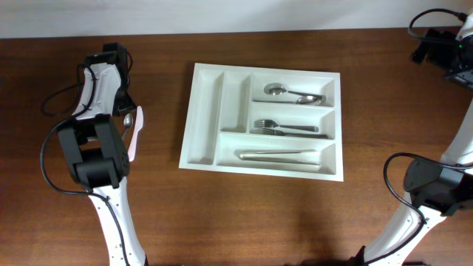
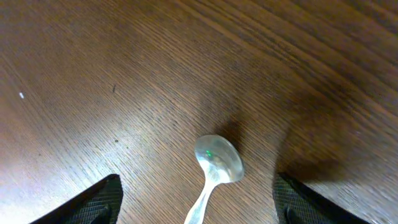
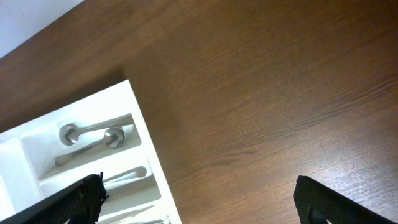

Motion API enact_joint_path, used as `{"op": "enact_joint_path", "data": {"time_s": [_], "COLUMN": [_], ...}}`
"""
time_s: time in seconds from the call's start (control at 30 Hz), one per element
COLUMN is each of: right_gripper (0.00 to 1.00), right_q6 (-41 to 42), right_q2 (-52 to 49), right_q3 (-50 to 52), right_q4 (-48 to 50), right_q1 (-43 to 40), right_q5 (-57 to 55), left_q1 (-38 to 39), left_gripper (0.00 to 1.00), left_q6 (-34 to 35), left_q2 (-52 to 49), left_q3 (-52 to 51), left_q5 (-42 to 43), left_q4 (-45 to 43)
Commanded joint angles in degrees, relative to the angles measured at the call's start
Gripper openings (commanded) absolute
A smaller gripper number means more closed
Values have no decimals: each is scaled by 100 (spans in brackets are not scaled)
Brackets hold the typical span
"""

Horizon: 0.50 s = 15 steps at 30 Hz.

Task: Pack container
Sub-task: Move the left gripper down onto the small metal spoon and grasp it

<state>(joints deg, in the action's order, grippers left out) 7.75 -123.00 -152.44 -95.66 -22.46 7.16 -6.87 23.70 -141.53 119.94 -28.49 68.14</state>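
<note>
The left gripper [image 2: 196,202] is spread astride a spoon [image 2: 217,158], the right gripper [image 3: 198,199] spread empty. If pinched off-centre, it may be skidded away.

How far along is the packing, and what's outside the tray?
Done: spoons, forks and long silver pieces lie in three compartments of the tray. In hand: nothing gripped; the left gripper hangs open over a spoon on the table. Left: that spoon and a pale utensil beside it; the tray's two narrow slots look empty. The right gripper is open and holds nothing.
</note>
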Motion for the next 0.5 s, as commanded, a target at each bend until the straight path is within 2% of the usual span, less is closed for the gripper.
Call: {"op": "enact_joint_path", "data": {"time_s": [0.0, 0.1, 0.23, 0.47], "right_gripper": [99, 99, 99, 98], "right_q6": [28, 28, 28, 26], "right_q2": [-37, -37, -37, -37], "right_q3": [42, 42, 42, 42], "right_q4": [0, -2, -46, -68], "right_q1": [-7, -7, -7, -7], "right_q5": [59, 59, 59, 57], "left_q1": [-42, -42, -42, -39], "left_gripper": [66, 56, 53, 28], "left_q6": [72, 70, 66, -13], "left_q2": [-192, -192, -195, -195], "left_q3": [-2, -2, -2, -2], "left_q5": [-149, -269, -286, -284], "left_q4": [17, 2, -15, -83]}}
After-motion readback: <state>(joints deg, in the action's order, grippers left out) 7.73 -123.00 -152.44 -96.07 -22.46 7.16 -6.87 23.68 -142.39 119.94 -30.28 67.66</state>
